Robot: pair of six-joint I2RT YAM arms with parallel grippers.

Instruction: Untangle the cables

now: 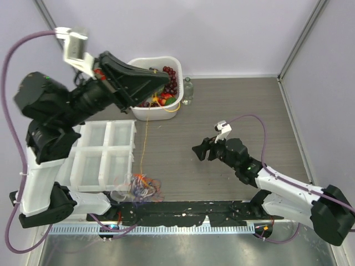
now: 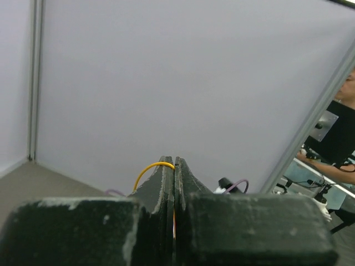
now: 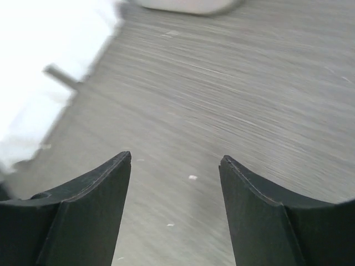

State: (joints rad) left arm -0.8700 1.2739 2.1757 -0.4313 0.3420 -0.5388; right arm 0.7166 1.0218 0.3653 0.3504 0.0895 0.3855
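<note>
The cables lie in a small tangle of orange, red, purple and blue wires near the table's front edge. One thin orange cable rises out of it as a taut line up to my left gripper. That gripper is raised high over the white basin and is shut on the cable. In the left wrist view the orange cable arcs out from the pinched fingertips of the left gripper. My right gripper hovers low over the mid table, right of the line, open. Only bare tabletop shows between the tips of the right gripper.
A white basin of red fruit stands at the back, with a small glass jar beside it. A clear compartment tray lies at the left, and its blurred edge shows in the right wrist view. A black strip runs along the near edge.
</note>
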